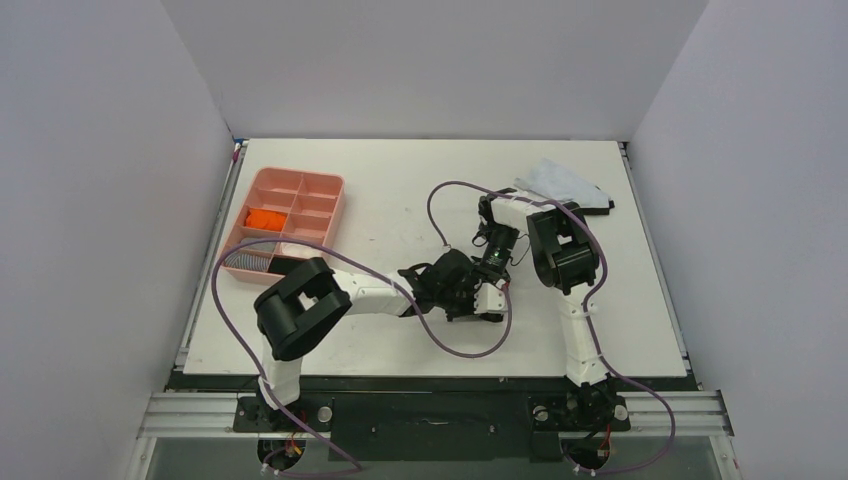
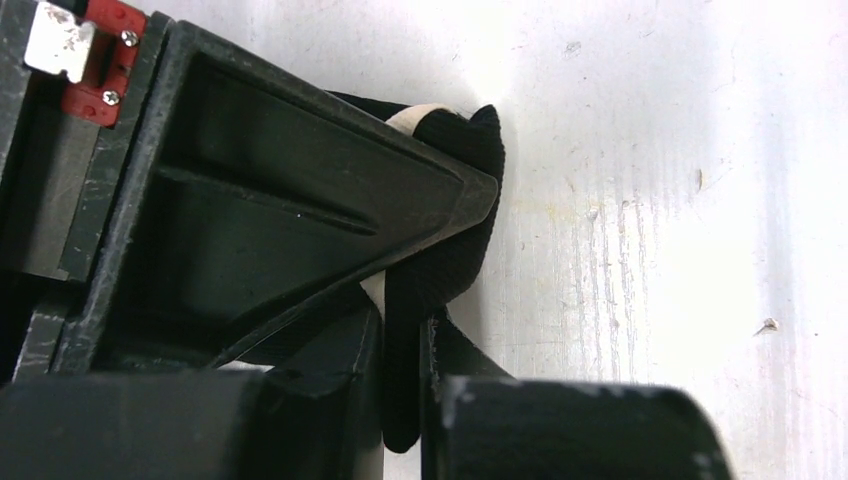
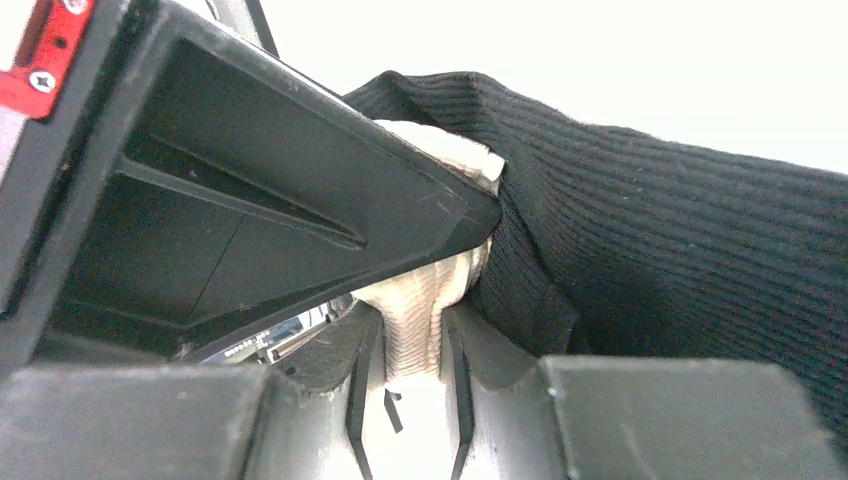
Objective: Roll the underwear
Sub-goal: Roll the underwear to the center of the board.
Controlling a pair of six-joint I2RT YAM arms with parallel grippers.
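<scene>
Pinching the black underwear (image 3: 650, 200), left gripper (image 2: 432, 285) and right gripper (image 3: 450, 285) both clenched, the right seemingly on its waistband (image 3: 415, 335).

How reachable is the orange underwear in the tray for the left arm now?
Probably not yet: the left gripper is shut on the black underwear mid-table. The way to the tray looks free, so after letting go it likely could.

Left arm (image 1: 340, 295) and right arm (image 1: 565, 255) meet mid-table; left gripper (image 2: 450, 270) and right gripper (image 3: 440, 280) both clamp the underwear (image 3: 650, 220).
</scene>
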